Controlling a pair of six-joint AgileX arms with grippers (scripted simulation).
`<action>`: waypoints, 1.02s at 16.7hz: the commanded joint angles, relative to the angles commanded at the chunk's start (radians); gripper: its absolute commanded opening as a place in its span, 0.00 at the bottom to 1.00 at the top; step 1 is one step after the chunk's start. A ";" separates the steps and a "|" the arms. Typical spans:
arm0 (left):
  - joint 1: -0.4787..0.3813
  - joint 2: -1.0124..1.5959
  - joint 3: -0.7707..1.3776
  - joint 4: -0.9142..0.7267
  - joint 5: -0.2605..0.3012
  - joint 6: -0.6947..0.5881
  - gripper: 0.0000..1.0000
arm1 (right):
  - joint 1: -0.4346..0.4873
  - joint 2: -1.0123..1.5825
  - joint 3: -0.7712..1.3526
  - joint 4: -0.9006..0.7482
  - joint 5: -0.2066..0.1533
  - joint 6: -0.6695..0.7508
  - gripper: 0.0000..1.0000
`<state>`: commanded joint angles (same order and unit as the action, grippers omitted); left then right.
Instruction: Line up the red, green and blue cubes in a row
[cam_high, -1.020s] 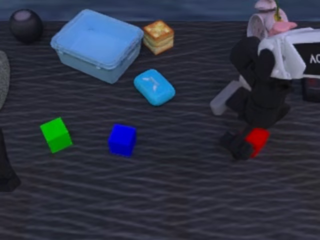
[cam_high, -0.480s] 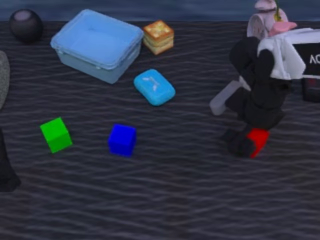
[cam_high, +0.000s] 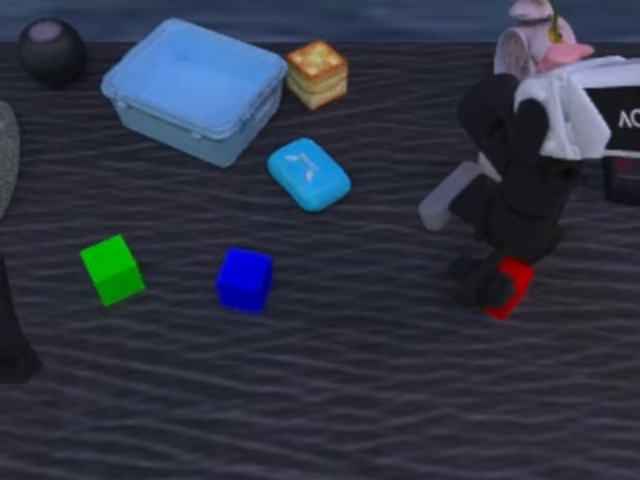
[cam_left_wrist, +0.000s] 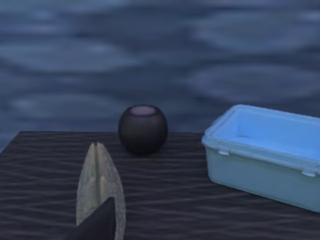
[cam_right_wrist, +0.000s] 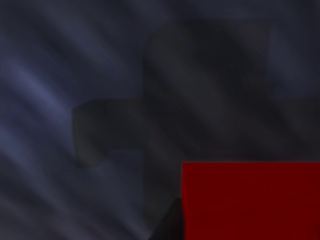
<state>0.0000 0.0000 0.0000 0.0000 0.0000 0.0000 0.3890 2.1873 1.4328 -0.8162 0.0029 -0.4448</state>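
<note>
Red cube (cam_high: 514, 284): on the table toward its right edge, about mid-depth; mostly covered from above by my right gripper (cam_high: 492, 284). In the right wrist view its flat red face (cam_right_wrist: 250, 200) fills one corner, very close to the camera.
Right gripper: down at the red cube, dark fingers on either side of it. Whether they are pressing on the cube or only straddling it, I cannot tell.
Blue cube (cam_high: 245, 279): left of the table's centre, well apart from the red cube.
Green cube (cam_high: 112, 269): near the left edge, roughly level with the blue cube, clear gap between them, turned slightly askew.
Soap bar (cam_high: 308, 174): light blue, rounded, behind the blue cube toward the far edge.
Lidded box (cam_high: 195, 88): pale blue plastic, far-left part of the table; also in the left wrist view (cam_left_wrist: 265, 152).
Patterned block (cam_high: 317, 72): orange and cream, just beside the box at the far edge.
Dark sphere (cam_high: 51, 50): far-left corner.
Left arm (cam_high: 12, 345): parked at the left edge; finger state not visible.
</note>
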 joint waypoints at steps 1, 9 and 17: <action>0.000 0.000 0.000 0.000 0.000 0.000 1.00 | 0.000 0.000 0.000 0.000 0.000 0.000 0.00; 0.000 0.000 0.000 0.000 0.000 0.000 1.00 | 0.006 -0.072 0.084 -0.136 -0.013 0.005 0.00; 0.000 0.000 0.000 0.000 0.000 0.000 1.00 | 0.003 -0.123 0.155 -0.257 -0.013 0.008 0.00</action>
<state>0.0000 0.0000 0.0000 0.0000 0.0000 0.0000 0.3924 2.0644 1.5876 -1.0734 -0.0097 -0.4366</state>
